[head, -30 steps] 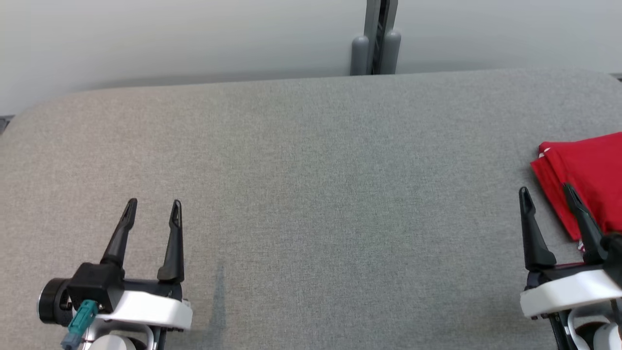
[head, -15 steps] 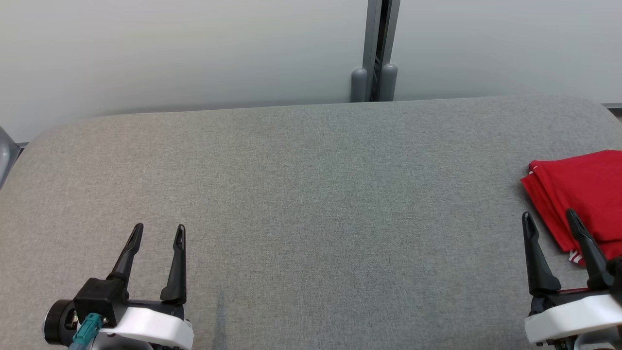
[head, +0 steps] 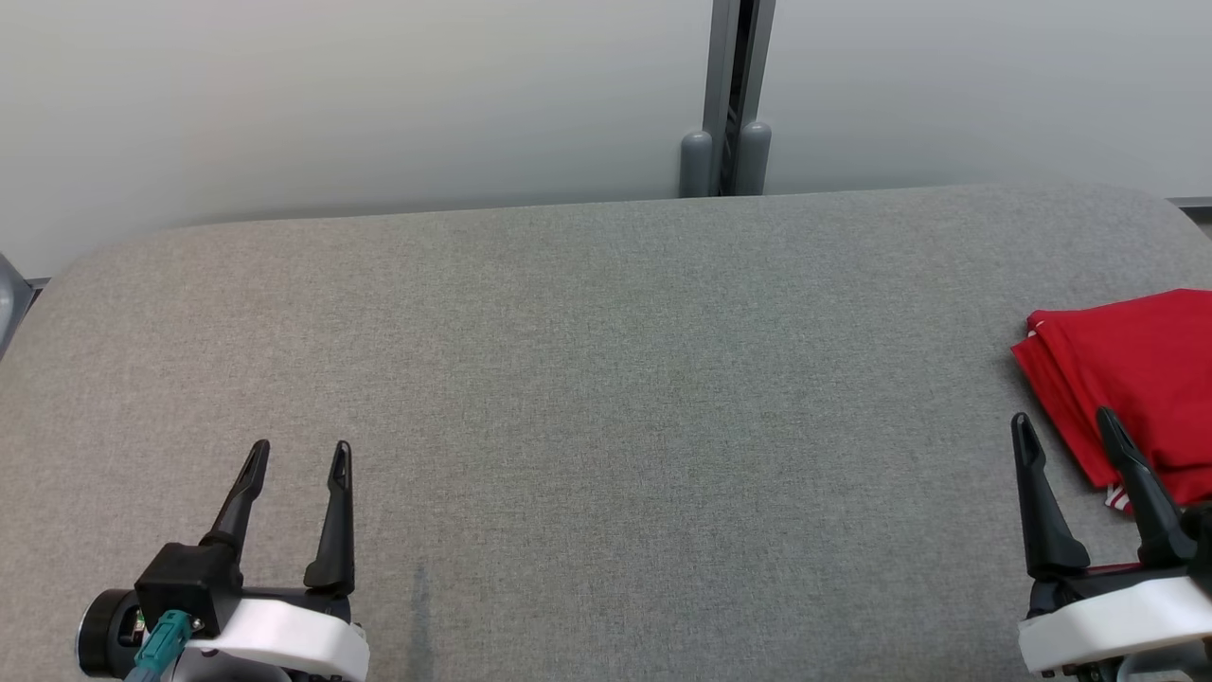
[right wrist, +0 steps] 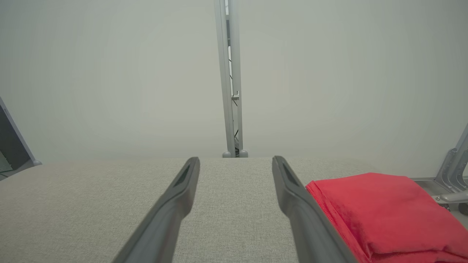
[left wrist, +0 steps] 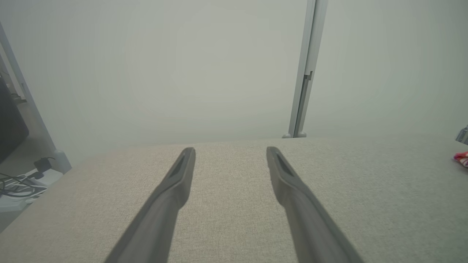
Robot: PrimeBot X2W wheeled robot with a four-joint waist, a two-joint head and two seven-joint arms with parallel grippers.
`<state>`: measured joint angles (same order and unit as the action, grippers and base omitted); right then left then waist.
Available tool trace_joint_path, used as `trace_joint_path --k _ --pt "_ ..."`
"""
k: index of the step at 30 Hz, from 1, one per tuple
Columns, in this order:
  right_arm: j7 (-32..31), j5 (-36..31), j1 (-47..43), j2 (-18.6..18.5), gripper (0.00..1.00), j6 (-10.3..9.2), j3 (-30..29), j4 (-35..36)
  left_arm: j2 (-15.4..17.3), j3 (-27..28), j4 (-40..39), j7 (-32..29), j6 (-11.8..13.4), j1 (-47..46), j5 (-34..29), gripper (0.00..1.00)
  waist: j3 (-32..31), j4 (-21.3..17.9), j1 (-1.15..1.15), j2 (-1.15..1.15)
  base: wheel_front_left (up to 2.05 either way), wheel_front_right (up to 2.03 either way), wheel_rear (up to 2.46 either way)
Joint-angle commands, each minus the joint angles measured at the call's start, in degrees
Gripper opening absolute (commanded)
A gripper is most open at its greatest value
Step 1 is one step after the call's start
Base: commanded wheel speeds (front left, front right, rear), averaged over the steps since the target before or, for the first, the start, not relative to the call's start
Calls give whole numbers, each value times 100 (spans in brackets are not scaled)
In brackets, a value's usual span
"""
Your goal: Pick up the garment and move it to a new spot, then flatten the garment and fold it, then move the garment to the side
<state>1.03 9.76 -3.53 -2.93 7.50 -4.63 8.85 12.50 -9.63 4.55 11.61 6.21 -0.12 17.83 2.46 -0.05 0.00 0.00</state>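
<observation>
The garment (head: 1131,369) is red and lies folded in a neat stack at the right edge of the grey padded table (head: 606,360); in the right wrist view the garment (right wrist: 384,208) sits just right of the right finger. My right gripper (head: 1065,428) is open at the lower right, its tips at the garment's near left corner, nothing between them. At the lower left my left gripper (head: 298,455) is open and empty above bare cloth. A sliver of the garment (left wrist: 461,159) shows at the far right of the left wrist view.
A pale wall with a grey vertical post (head: 727,95) runs behind the table's far edge. Cables and a dark object (left wrist: 18,175) lie off the table's left end. A metal bracket (right wrist: 455,171) stands past the right end.
The head camera tilted up, so the table's far edge and the garment sit lower in the picture. Both grippers stay open and keep their places relative to the table.
</observation>
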Motion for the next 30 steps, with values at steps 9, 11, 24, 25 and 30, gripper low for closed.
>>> trace_joint_path --k 9,11,24,25,30 --pt "-7 72 -71 -6 100 -2 -27 16 62 -25 18 -33 50 33 72 100 -6 -4 0 0 0 0 0" --pt "-4 77 -67 -6 100 -2 -34 0 64 -35 25 -32 56 24 74 100 -4 -1 0 0 0 0 0" --pt "-28 182 -65 44 0 0 -36 -223 -22 -127 142 -45 75 103 119 0 1 25 0 0 0 0 0" --pt "-75 306 -51 34 0 0 -73 -256 -35 -137 122 -39 62 114 222 0 -1 25 0 0 0 0 0" --pt "-338 927 20 -55 0 0 -276 -444 -99 -180 96 -11 -29 123 733 0 -9 24 0 0 0 0 0"
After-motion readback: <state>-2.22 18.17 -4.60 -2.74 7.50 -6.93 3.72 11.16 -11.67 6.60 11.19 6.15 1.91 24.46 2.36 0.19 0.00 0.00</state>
